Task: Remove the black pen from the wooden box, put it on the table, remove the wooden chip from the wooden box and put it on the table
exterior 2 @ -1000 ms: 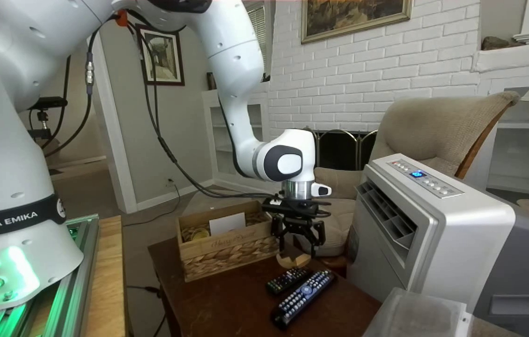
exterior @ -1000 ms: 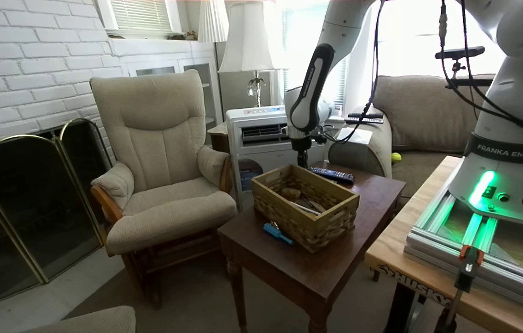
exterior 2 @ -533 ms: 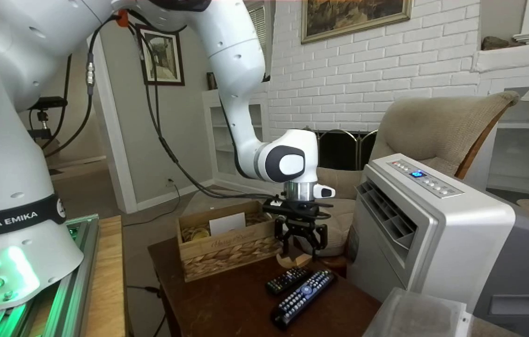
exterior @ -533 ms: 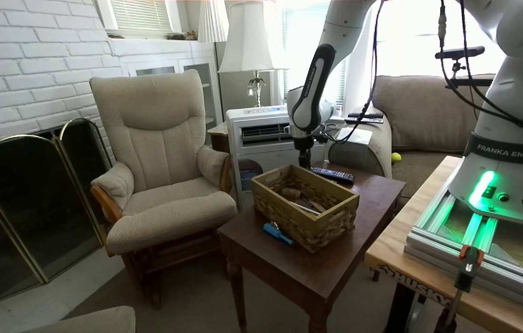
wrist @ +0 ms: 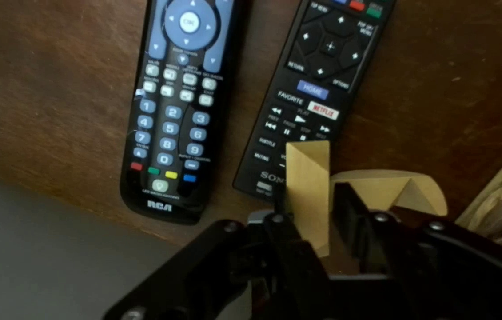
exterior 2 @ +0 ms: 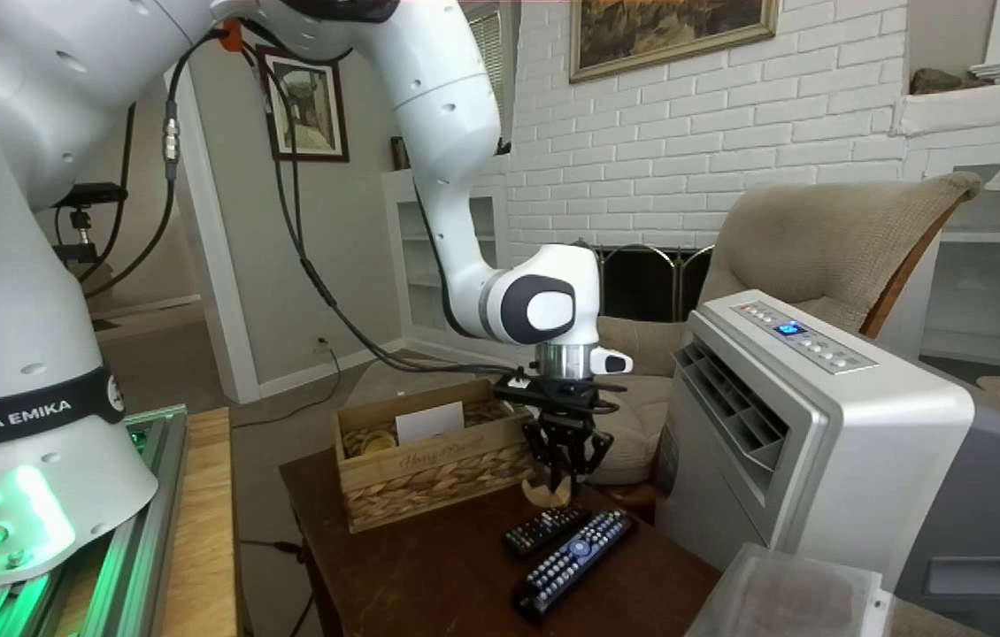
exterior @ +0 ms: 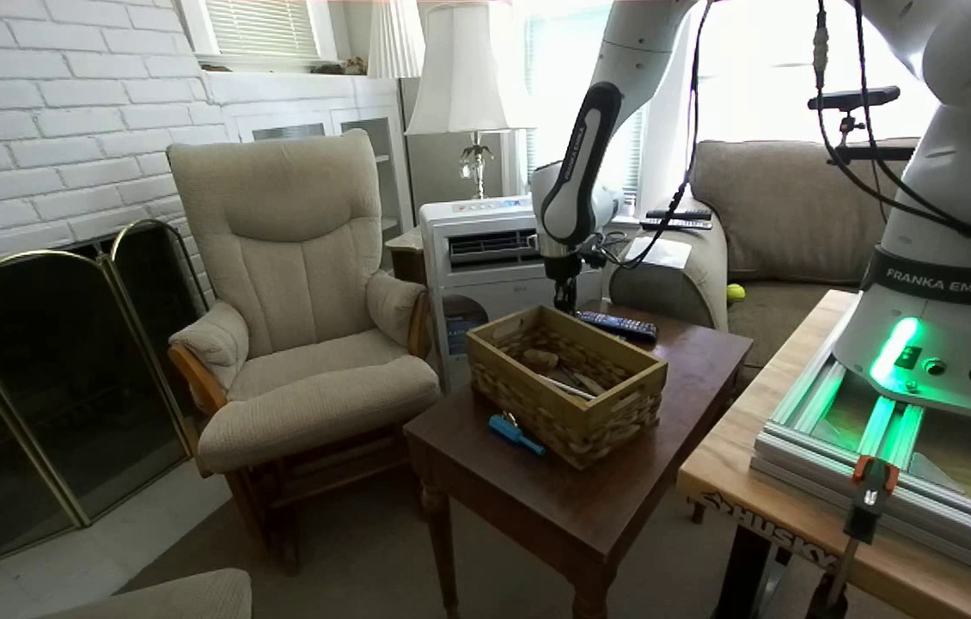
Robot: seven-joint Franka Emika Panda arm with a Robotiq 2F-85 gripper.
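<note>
On the table (exterior: 528, 497) stands the wooden box (exterior: 528, 402), with woven walls and a smooth rim. Just beyond its end, a tan folded piece (exterior 2: 542, 495) rests on the tabletop; I cannot tell if it is the wooden chip. My gripper (exterior 2: 563, 482) is low over that piece. In the wrist view an upright tan slab (wrist: 308, 173) fills most of the space between the fingers (wrist: 344, 195), with a slim gap at the right; whether it is gripped is unclear. Inside the box lie a brown lump (exterior: 540, 360) and thin sticks; the black pen cannot be made out.
Two remotes, a black Sony one (wrist: 295, 102) and an RCA one (wrist: 171, 129), lie beside the tan piece. A blue item (exterior: 516, 432) sits before the box. A white card (exterior 2: 429, 423) stands in the box. A portable air conditioner (exterior 2: 836, 425) is close to the table.
The gripper's fingers have drawn together from wide apart, closing in around the tan slab. The arm has shifted slightly. The box and remotes have stayed where they were.
</note>
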